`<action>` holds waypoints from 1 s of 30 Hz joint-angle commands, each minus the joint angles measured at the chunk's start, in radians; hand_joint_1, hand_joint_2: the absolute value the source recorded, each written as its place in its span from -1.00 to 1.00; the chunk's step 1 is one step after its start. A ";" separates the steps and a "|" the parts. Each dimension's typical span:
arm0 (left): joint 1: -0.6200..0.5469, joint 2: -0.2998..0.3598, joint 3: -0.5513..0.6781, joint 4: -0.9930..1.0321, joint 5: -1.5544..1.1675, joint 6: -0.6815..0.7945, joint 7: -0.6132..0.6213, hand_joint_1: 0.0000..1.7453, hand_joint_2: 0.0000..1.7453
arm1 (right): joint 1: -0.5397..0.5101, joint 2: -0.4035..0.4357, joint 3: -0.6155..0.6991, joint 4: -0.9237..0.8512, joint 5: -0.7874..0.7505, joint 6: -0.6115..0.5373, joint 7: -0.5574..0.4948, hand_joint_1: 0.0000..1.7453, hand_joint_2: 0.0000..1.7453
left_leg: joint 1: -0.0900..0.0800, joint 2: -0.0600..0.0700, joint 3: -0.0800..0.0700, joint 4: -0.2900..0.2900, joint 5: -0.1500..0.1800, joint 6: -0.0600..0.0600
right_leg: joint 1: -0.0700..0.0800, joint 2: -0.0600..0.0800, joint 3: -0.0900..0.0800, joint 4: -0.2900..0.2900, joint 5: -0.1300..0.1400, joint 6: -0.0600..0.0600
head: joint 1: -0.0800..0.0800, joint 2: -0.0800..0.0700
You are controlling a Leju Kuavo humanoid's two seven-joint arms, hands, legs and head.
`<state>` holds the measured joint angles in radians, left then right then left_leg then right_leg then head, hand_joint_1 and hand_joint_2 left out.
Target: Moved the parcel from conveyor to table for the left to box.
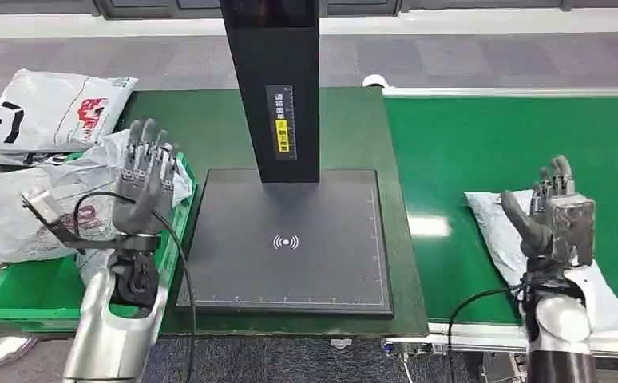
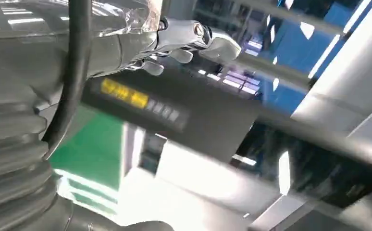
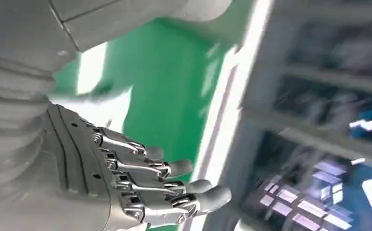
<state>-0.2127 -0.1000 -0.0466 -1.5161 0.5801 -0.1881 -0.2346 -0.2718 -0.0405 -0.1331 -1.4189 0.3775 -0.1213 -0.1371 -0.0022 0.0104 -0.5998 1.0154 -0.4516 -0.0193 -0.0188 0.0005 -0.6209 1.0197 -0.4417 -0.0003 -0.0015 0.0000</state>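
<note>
Grey poly-mailer parcel (image 1: 504, 227) lies flat on the green conveyor belt (image 1: 513, 136), right of the black scanner pad (image 1: 290, 239) on the desk (image 1: 210, 128). Right robot hand (image 1: 557, 209) hovers just over it, fingers spread and empty, likely lining up a grasp. Left robot hand (image 1: 142, 179) is raised open and empty left of the pad, beside the green crate (image 1: 18, 291) of bagged parcels, probably waiting to box.

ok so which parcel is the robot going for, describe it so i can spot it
Find the green conveyor belt. The white parcel lies flat near its front edge, under the open right hand. It is alone on the belt, unlike the bags heaped at the green crate.
</note>
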 commanded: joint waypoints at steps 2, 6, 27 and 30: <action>0.087 -0.036 -0.140 -0.040 -0.127 -0.063 -0.018 -1.00 1.00 | -0.317 -0.362 0.183 0.820 0.490 0.190 0.177 -1.00 1.00 | 0.001 -0.001 0.002 0.001 -0.001 0.003 | 0.001 -0.001 0.005 -0.004 0.002 0.002 | 0.000 0.000; 0.091 -0.027 -0.130 -0.008 -0.143 -0.086 -0.043 -1.00 1.00 | -0.168 -0.430 0.293 0.690 0.573 0.299 0.122 -1.00 1.00 | 0.002 -0.017 0.004 0.000 0.001 0.005 | 0.002 -0.016 0.012 -0.007 -0.001 0.005 | 0.000 0.000; 0.113 -0.037 -0.120 -0.044 -0.163 -0.029 -0.028 -1.00 1.00 | 0.061 -0.408 0.804 0.488 0.705 0.517 0.065 -1.00 1.00 | 0.003 -0.014 0.006 -0.001 -0.003 0.005 | 0.003 -0.012 0.013 -0.008 -0.004 0.006 | 0.000 0.000; 0.086 -0.051 -0.132 -0.021 -0.168 -0.016 -0.023 -1.00 1.00 | 0.112 -0.365 0.884 0.573 0.706 0.471 0.071 -1.00 1.00 | 0.004 -0.016 0.008 0.000 -0.004 0.004 | 0.005 -0.014 0.016 -0.008 -0.005 0.006 | 0.000 0.000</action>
<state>-0.0728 -0.1412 -0.1335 -1.6064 0.4128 -0.2277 -0.2689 -0.3112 -0.4925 0.4320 -0.9430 1.0594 0.3704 -0.0709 -0.0022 -0.0022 -0.5970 1.0192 -0.4566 -0.0146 -0.0176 -0.0110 -0.6128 1.0189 -0.4482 0.0065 -0.0015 0.0000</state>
